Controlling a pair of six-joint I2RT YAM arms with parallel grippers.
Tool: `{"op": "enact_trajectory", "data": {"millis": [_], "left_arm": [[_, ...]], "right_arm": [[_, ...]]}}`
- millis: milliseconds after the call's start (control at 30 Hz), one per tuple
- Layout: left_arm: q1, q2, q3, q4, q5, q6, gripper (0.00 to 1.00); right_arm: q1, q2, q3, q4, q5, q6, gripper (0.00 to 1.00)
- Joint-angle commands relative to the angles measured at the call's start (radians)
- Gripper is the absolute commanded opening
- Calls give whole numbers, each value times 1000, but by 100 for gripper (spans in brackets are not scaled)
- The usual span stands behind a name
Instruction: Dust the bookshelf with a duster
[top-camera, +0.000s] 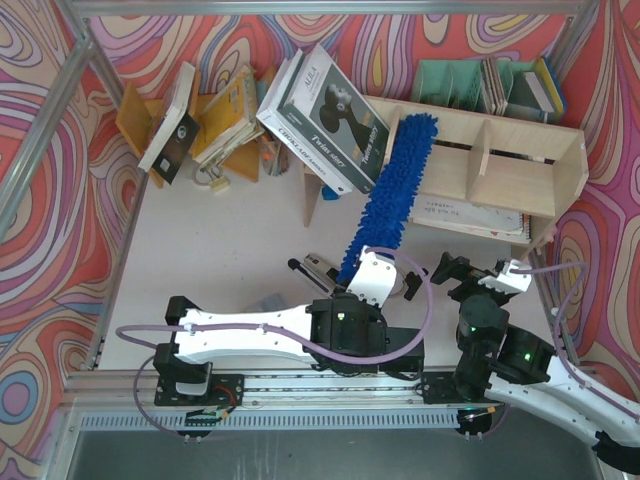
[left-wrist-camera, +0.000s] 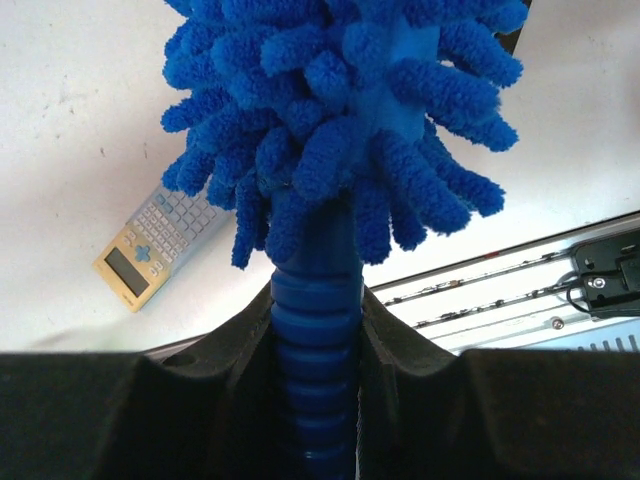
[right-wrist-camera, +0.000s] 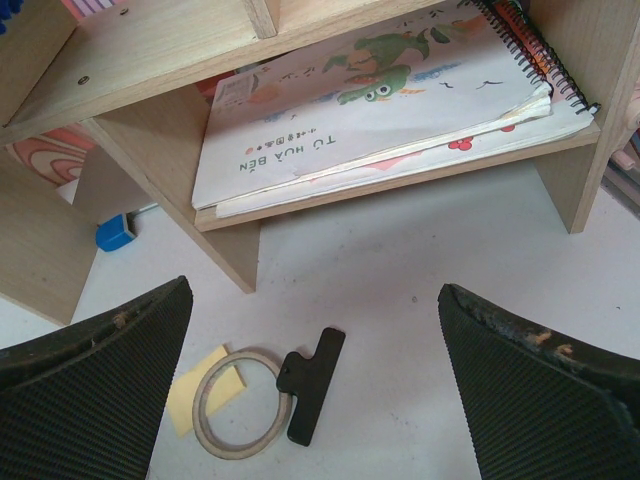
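Over the bookshelf's left end: the duster (top-camera: 393, 195) is lying slantwise. Its fluffy tip is reaching the top board of the bookshelf (top-camera: 520, 170) beside a dark-covered book (top-camera: 335, 125), and its handle is pointing back toward the arms. Contact pressure cannot be told.
Left gripper (left-wrist-camera: 315, 340): the fingers are clamping the ribbed blue handle just below the chenille head. A grip this close to the head is judged to be making the long brush easier to steer.
Left arm: it is running from its base rightward along the near edge, then bending forward at the elbow, with the wrist aiming along the duster's length.
Right gripper (right-wrist-camera: 315, 290): the fingers are standing wide apart and holding nothing. They are facing the lower shelf, where a spiral-bound picture book (right-wrist-camera: 380, 100) is lying flat.
Right arm: it is standing folded near its base, apart from the duster, presumably leaving the sweep path free.
Tabletop items: a calculator (left-wrist-camera: 160, 245) and a ring with black clip (right-wrist-camera: 270, 395) are lying loose.
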Motion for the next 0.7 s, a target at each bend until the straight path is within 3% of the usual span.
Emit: {"op": "enact_trajectory", "data": {"millis": [0,333,667], "left_arm": [[-4,-5,-18,-57,-67,-52,0],[-4,24,-113,71,38,-10,0],[-19,36,-74,152,44,91,0]], "right_arm": [[-1,-14,-4,-2,18,12,99],[-1,-15,-5,-1,19,12,99],[-2,-21,-5,-5,19,16,99]]}}
